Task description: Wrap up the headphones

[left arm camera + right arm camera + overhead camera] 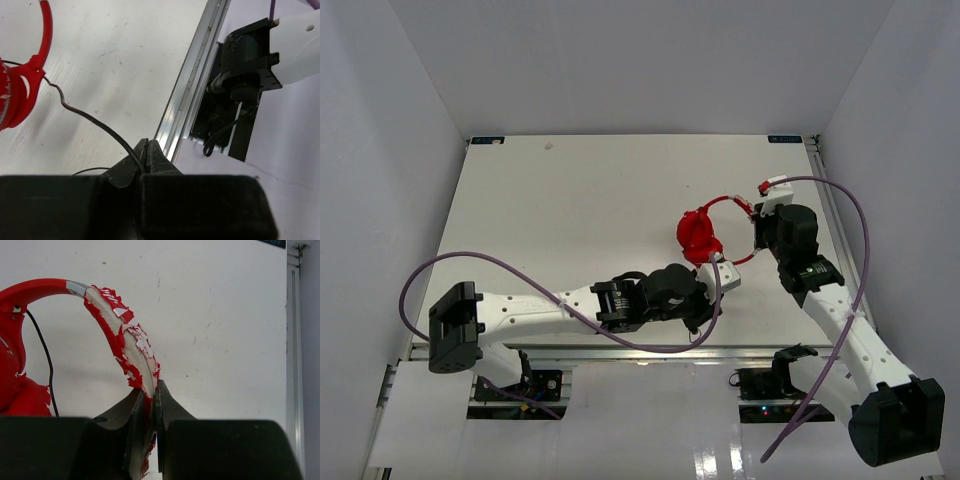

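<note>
The headphones hang right of centre above the counter. The left claw pinches their cable, and the right claw clamps the headband. Pulling hard could slip the thin cable free or strain it.

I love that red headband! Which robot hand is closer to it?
Right. The right gripper pinches the headband itself; the left gripper holds the black cable, away from it.

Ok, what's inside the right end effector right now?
The peeling headband of the headphones, pinched between the right end effector's fingers. Below the fingertips, the fingers cover most of the band.
</note>
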You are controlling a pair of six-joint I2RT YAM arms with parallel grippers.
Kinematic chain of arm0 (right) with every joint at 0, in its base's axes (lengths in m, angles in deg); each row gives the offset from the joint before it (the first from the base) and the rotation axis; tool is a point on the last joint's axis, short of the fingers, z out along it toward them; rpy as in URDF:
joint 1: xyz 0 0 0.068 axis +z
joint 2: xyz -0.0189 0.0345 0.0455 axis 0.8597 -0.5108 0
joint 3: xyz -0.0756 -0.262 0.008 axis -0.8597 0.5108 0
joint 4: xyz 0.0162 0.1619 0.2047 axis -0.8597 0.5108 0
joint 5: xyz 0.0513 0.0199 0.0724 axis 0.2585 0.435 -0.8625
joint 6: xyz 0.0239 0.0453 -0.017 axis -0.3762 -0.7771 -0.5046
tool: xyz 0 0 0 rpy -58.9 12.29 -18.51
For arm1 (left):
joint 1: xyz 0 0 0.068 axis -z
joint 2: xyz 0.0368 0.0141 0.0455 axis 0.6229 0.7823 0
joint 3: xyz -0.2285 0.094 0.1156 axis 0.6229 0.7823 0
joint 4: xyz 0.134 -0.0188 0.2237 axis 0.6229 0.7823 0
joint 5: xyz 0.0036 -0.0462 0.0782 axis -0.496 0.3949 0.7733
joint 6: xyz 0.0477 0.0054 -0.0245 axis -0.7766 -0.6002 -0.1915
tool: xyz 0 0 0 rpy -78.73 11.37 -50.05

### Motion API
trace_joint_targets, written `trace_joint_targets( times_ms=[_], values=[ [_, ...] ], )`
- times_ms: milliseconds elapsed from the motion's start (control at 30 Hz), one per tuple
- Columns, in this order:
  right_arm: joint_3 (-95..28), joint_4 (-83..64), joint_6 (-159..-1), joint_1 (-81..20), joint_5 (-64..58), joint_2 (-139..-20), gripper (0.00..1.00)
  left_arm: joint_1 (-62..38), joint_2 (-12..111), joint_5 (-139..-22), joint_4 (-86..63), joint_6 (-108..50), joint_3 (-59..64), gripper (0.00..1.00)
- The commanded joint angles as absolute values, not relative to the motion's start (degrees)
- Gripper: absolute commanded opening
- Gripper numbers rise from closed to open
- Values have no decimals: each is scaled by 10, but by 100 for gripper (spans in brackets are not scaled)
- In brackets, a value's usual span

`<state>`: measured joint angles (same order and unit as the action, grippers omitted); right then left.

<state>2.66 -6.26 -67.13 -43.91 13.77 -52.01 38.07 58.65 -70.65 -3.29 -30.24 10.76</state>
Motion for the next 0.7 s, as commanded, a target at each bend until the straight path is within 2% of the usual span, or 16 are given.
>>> trace_joint_targets(
  times_ms=[0,167,500,667],
  values=[
    [34,-116,-548,-433,63,-466,8,377,527,-650,38,-340,84,5],
    [34,-50,-450,-433,-49,-439,8,357,493,-625,57,-348,82,5],
    [29,37,-380,-433,-199,-424,8,313,477,-607,71,-363,77,4],
    [24,81,-347,-433,-251,-413,8,280,457,-605,52,-360,114,4]
  ],
)
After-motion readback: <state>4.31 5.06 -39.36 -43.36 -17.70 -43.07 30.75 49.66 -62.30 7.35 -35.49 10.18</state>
